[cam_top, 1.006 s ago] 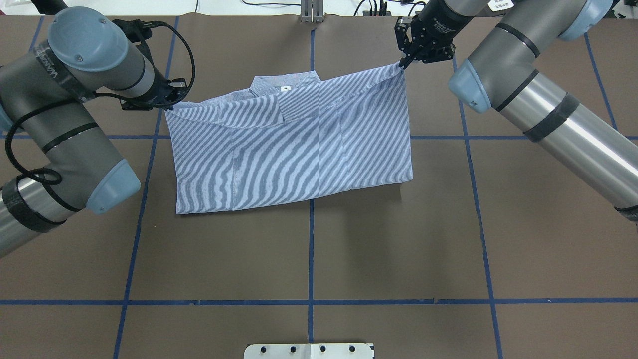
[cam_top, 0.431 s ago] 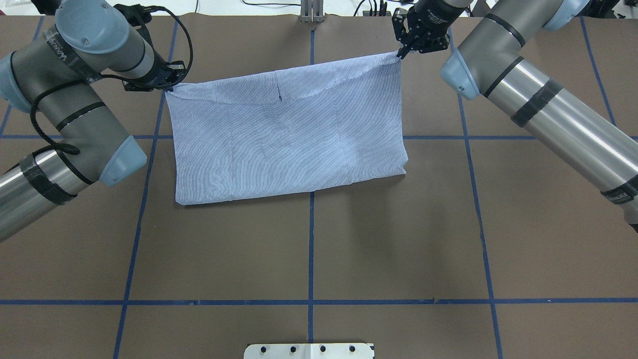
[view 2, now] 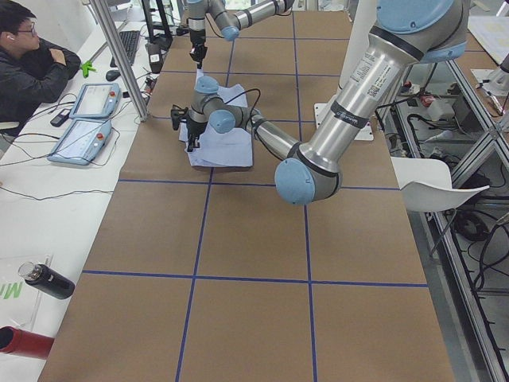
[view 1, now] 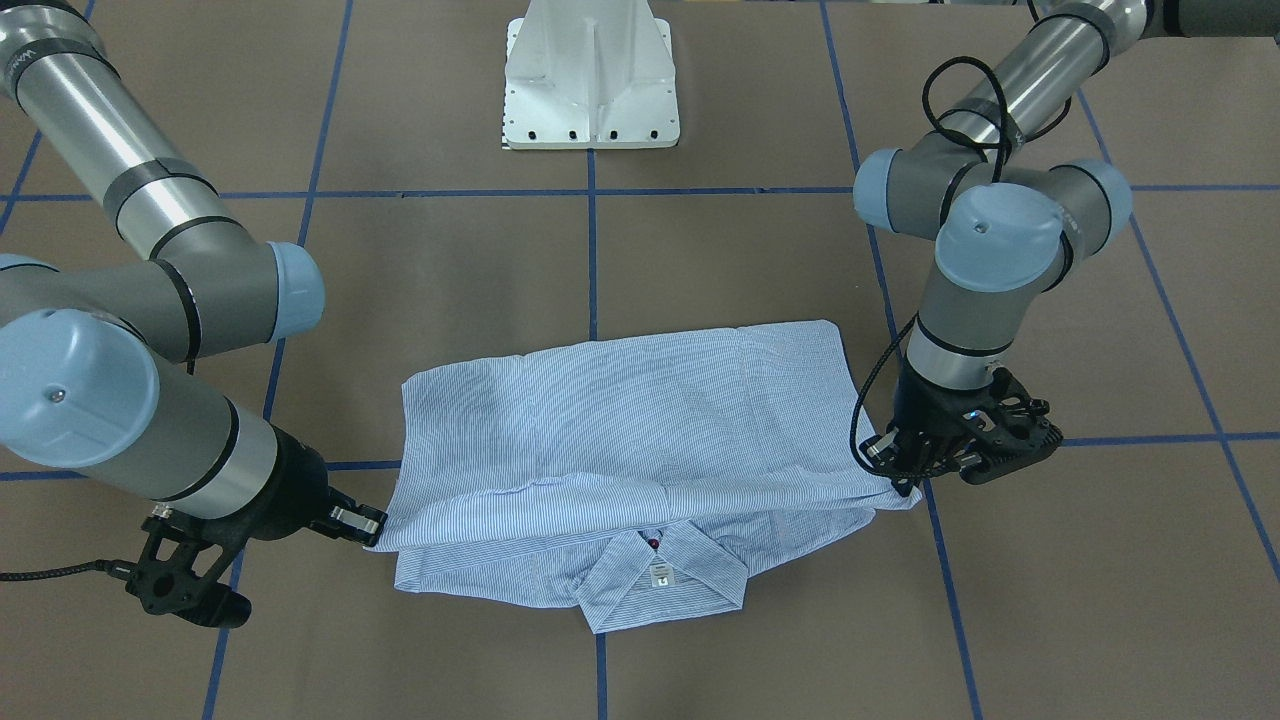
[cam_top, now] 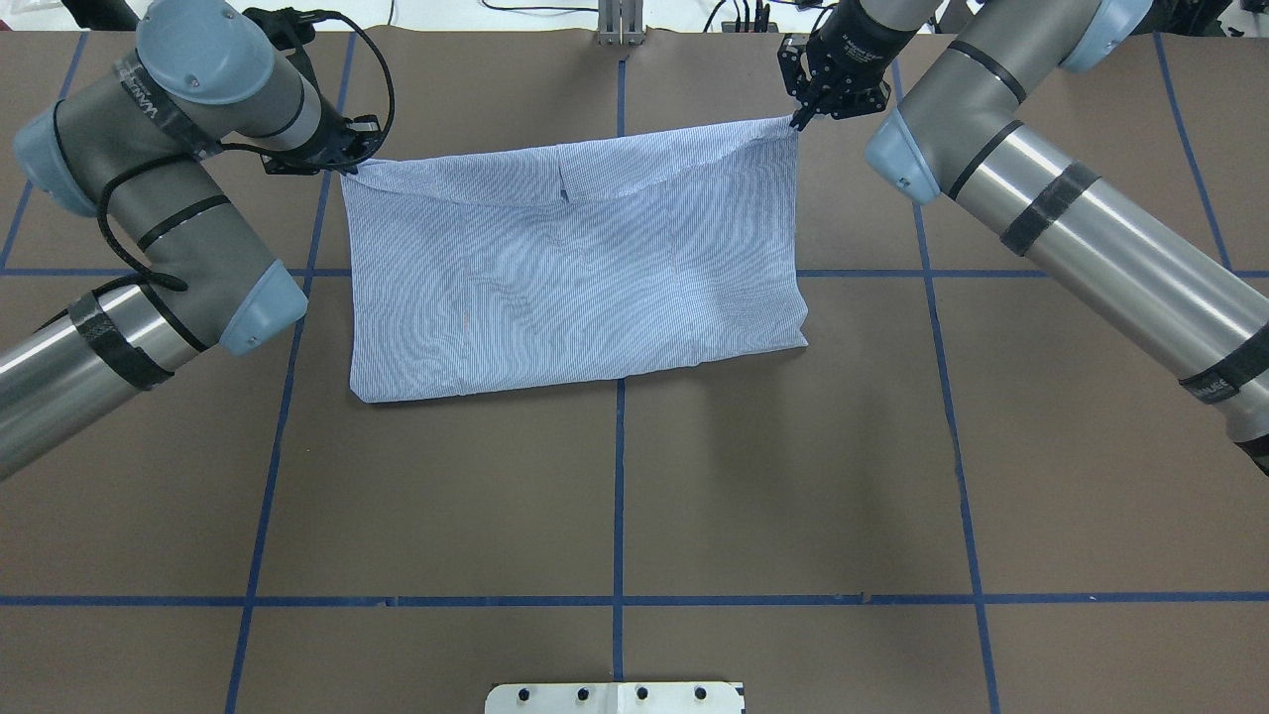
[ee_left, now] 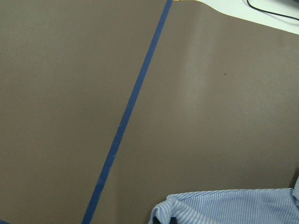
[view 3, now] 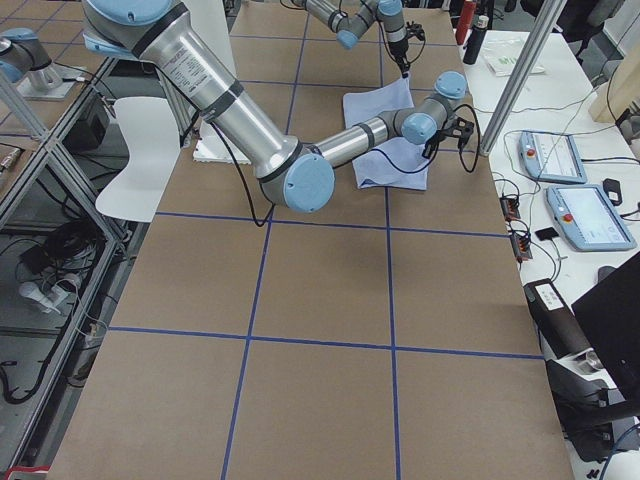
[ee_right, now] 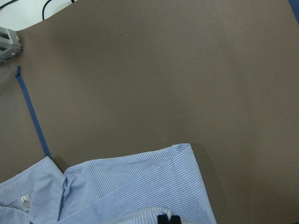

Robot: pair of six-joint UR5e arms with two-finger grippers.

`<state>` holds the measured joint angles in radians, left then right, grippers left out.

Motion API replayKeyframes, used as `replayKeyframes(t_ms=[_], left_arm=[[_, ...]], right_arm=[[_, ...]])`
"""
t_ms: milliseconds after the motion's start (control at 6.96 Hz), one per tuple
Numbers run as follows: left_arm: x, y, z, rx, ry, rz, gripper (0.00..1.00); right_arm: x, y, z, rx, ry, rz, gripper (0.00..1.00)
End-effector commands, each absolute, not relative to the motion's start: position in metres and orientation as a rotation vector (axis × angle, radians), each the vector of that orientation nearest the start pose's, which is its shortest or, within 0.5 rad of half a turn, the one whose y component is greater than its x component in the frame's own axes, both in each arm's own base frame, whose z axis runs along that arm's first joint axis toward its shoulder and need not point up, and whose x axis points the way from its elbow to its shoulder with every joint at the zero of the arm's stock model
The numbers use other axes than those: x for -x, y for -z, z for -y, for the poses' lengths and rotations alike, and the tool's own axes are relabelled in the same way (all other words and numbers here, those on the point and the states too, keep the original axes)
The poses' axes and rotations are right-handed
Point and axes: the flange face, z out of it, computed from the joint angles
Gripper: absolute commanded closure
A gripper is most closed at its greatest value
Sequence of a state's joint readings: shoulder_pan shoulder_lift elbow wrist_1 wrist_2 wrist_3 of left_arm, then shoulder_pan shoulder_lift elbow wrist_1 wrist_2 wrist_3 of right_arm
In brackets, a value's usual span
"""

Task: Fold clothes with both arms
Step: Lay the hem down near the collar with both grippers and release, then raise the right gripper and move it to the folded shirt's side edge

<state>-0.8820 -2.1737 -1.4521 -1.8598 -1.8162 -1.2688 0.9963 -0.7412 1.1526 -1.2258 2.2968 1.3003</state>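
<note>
The clothes are one light blue-and-white striped shirt [cam_top: 575, 258], folded in half on the brown table. In the front-facing view its collar [view 1: 660, 580] sticks out from under the folded-over top layer [view 1: 640, 420]. My left gripper [cam_top: 349, 164] is shut on the far left corner of that top layer, and the front-facing view shows this gripper [view 1: 905, 485] on its right side. My right gripper [cam_top: 796, 121] is shut on the far right corner, which puts it [view 1: 370, 525] on the left when seen from the front. Both held corners are a little above the table. The right wrist view shows the shirt [ee_right: 117, 186] below the gripper.
The white pedestal base [view 1: 590, 80] stands at the table's near middle edge. Blue tape lines [cam_top: 619, 476] grid the brown table cover. In the left side view a person [view 2: 32, 64] sits by teach pendants [view 2: 79, 119], with bottles [view 2: 48, 280] on the side bench.
Both grippers have carried the held edge farther from the robot, over the collar, which the overhead view no longer shows. The fold's near edge has slid away a little too.
</note>
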Motion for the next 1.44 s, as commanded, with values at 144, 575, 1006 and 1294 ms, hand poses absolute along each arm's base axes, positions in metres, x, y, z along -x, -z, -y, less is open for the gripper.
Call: replayKeyframes(t_ms=[144, 575, 1006, 1294], left_arm=[[-0.385, -0.324, 0.631, -0.237, 0.449, -0.781, 1.00], [-0.408, -0.324, 0.616, -0.201, 0.465, -0.792, 0.71], [-0.393, -0.315, 0.614, -0.239, 0.415, -0.797, 0.00], [-0.372, -0.311, 0.611, -0.227, 0.402, -0.831, 0.00]], right_arm=[[0.399, -0.284, 0.696, 0.141, -0.376, 0.976, 1.00], [0.397, -0.299, 0.692, 0.152, -0.384, 0.966, 1.00], [0.396, -0.295, 0.693, 0.150, -0.385, 0.968, 0.00], [0.389, -0.295, 0.683, 0.143, -0.384, 0.984, 0.00]])
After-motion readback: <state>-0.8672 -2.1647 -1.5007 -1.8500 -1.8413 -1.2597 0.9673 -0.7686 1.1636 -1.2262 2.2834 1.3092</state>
